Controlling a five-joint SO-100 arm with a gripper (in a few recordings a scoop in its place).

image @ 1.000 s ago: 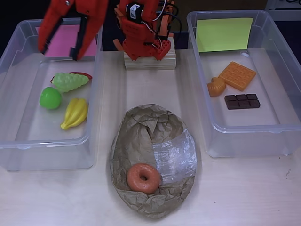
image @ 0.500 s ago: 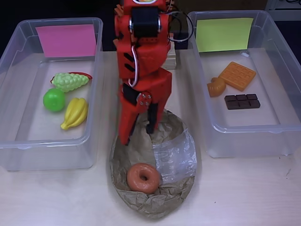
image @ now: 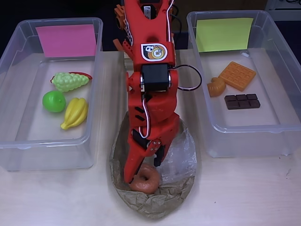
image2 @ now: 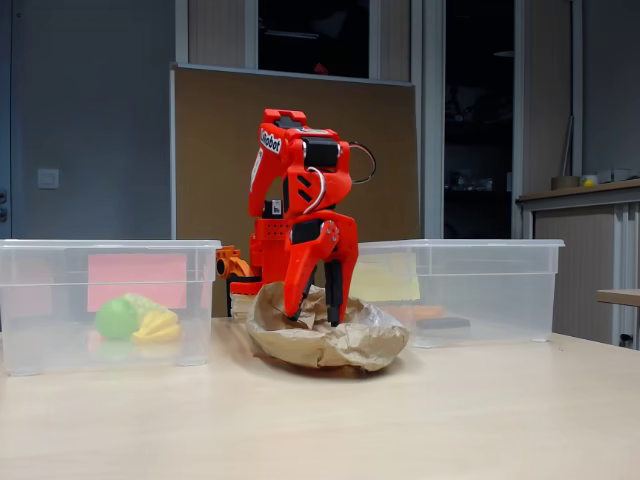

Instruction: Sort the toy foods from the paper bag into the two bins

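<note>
Orange-red arm [image: 149,89]: reaches from its base at the back of the table down over the paper bag; the fixed view shows it bent over and pointing straight down into the bag.
Gripper [image: 142,173]: fingers apart, tips down at the donut; in the overhead view the long finger [image: 131,165] lies against the donut's left edge and the shorter one ends just above its upper rim. In the fixed view [image2: 312,300] both fingers reach into the bag, and their tips still show just above its near crumpled edge.
Donut [image: 146,180]: lies in the near end of the bag, seen from overhead; whether the fingers already press it cannot be told.
Paper bag [image: 155,202]: brown, crumpled, oval, on the table between the two bins, with a clear plastic patch [image: 181,157] right of the gripper. The fixed view [image2: 340,345] shows its raised, wrinkled rim.
Left bin [image: 14,141]: pink sheet [image: 66,40] at the back; holds pale green grapes [image: 69,81] over a red chili [image: 84,75], a green apple [image: 53,101] and yellow bananas [image: 75,113].
Right bin [image: 244,141]: yellow-green sheet [image: 224,34] at the back; holds an orange waffle [image: 237,75], a croissant [image: 216,87] touching its corner, and a brown chocolate bar [image: 241,101].
Fixed view only: bin walls are seen side-on, and the right bin's contents are blurred through the plastic.
</note>
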